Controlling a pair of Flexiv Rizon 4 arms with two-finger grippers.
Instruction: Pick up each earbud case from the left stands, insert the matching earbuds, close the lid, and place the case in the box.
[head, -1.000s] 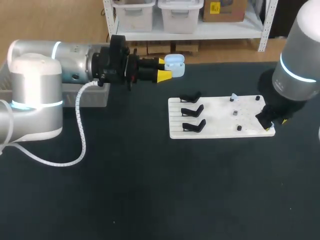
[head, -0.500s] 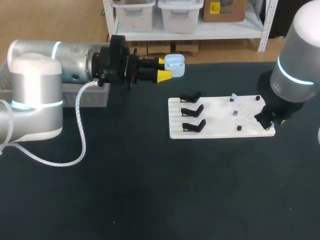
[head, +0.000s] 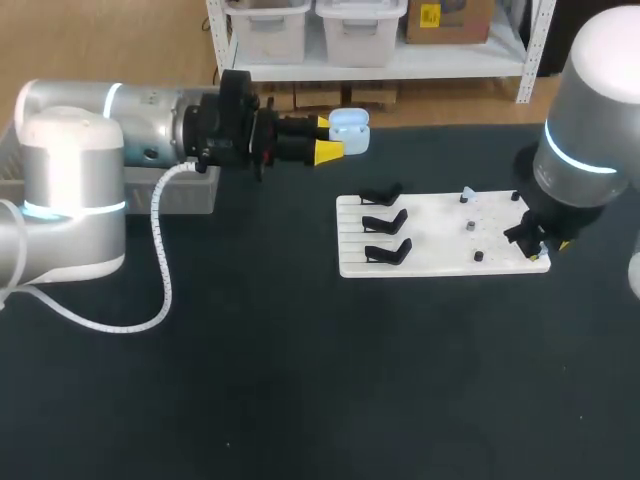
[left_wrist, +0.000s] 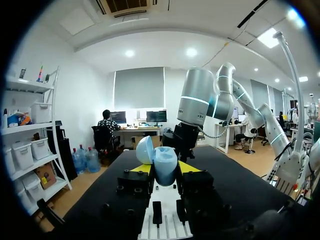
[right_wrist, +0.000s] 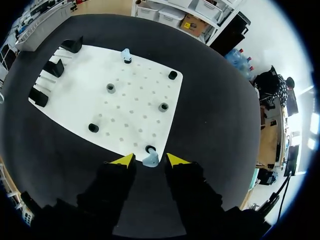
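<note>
Yellow tips of the left pincer (left_wrist: 164, 169) press on either side of a pale blue earbud case (head: 349, 132) and hold it in the air over the far part of the bench (head: 300, 380), back from a white board (head: 440, 235). The case sticks out past the tips along the fingers' line, toward the robot's right, and its lid (left_wrist: 144, 150) is hinged open. Behind the left arm, a grey box (head: 188, 192) sits at the bench's left side.

The right pincer (right_wrist: 150, 160) hangs low over the board's near right corner. Its fingers are parted a little, one on each side of a pale blue earbud (right_wrist: 150, 161) seated on a black peg (right_wrist: 150, 149). A gap shows between each tip and the earbud, so it grips nothing.

A second earbud (right_wrist: 125, 55) stands on a peg at the board's far edge, and other black and grey pegs (right_wrist: 111, 88) dot the board. Three black stands (head: 385, 222) line its left end, between the two pincers.
</note>
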